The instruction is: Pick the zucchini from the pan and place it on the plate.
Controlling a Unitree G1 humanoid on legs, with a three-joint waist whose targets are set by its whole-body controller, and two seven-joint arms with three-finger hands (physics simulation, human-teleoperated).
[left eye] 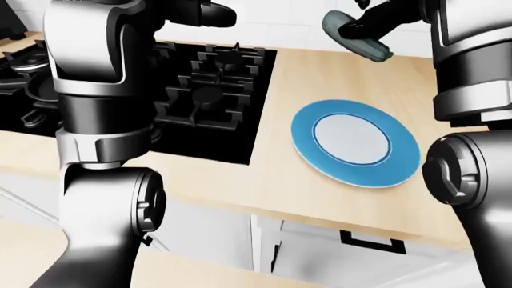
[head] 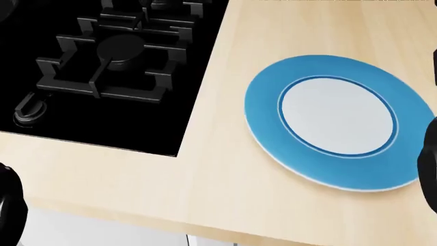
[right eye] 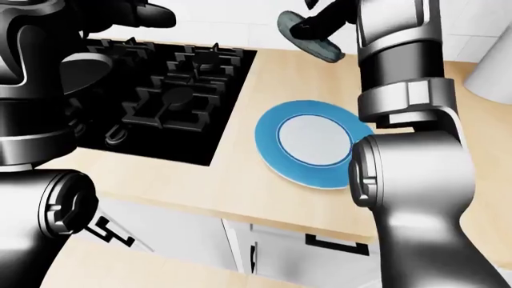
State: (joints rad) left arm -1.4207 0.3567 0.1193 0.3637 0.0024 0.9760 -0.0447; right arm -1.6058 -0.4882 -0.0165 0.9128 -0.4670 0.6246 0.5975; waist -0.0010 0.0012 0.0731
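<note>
The right hand (left eye: 364, 21) grips the zucchini (left eye: 356, 36) high above the plate (left eye: 355, 143); released from there, it could bounce off onto the table (head: 219, 154).

R hand (left eye: 376, 15) cut by top edge in L-eye view; finger closure on zucchini (left eye: 356, 35) can't be told. L hand (left eye: 209, 13) partly off top edge too. Pan hidden behind L arm (left eye: 100, 90). Head view: plate (head: 263, 110) clipped at right.

Pale matt wood counter (head: 225, 169), glossy black stove (head: 82, 123), smooth plate (head: 263, 110).
</note>
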